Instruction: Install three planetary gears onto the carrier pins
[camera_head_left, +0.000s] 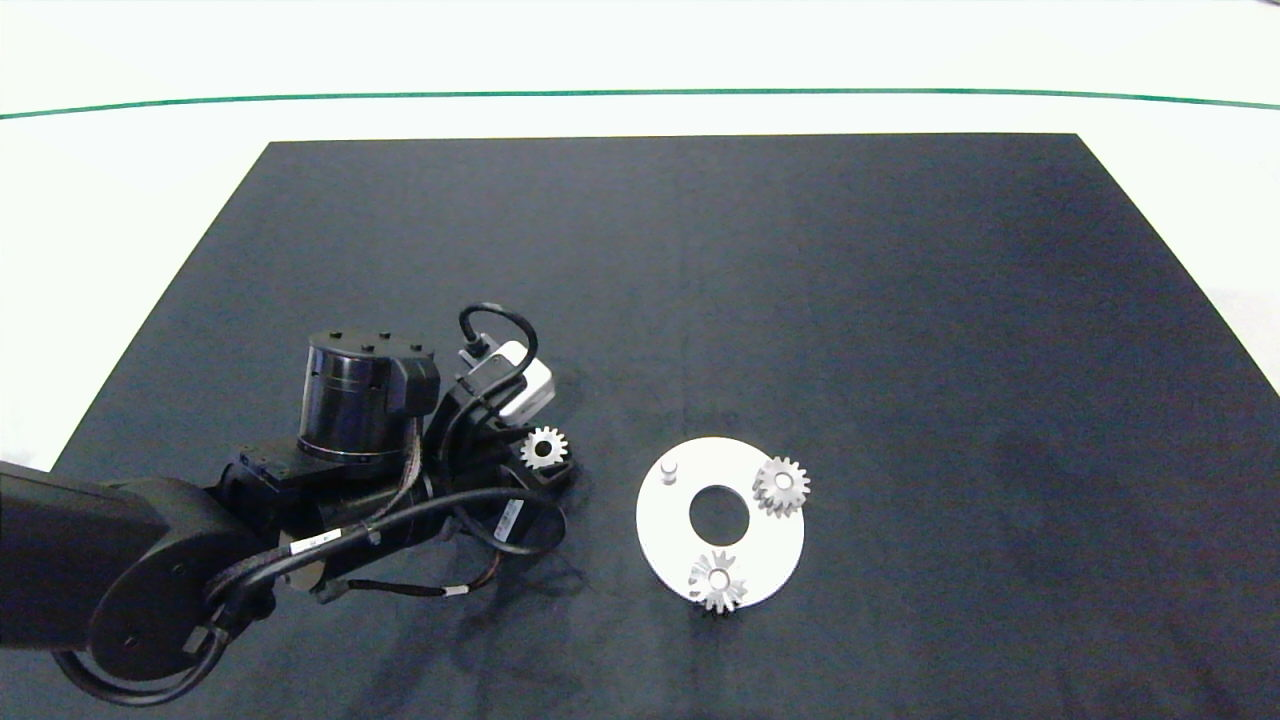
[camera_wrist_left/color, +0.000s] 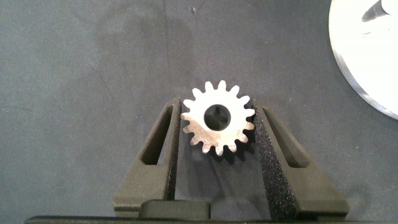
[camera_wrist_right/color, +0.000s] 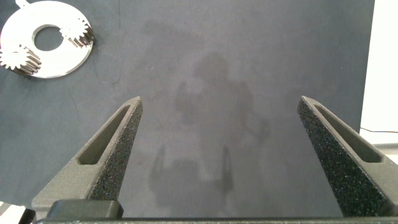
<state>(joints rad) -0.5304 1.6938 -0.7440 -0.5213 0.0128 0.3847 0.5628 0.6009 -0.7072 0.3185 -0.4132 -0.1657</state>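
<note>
Item, my left gripper (camera_wrist_left/color: 216, 127): fingers pinching one planetary gear (camera_wrist_left/color: 217, 118) by its teeth, centre hole facing up, just above the black mat (camera_head_left: 700, 300). No writing legible on gear, fingers or the small white tags on my arm cable.

Item, white disc (camera_head_left: 670, 525): near my left gripper, toward the mat's middle, lying flat. Carrier pins, three counted: one bare pin (camera_head_left: 669, 469) on the side nearest my held gear; the other two each carry a gear, one on the far side (camera_head_left: 781, 486), one at the near rim (camera_head_left: 717, 581). Gears, three in all.

Item, my right gripper (camera_wrist_right/color: 224, 162): fingers spread wide, holding nothing, well apart from the disc, outside the head view
</note>
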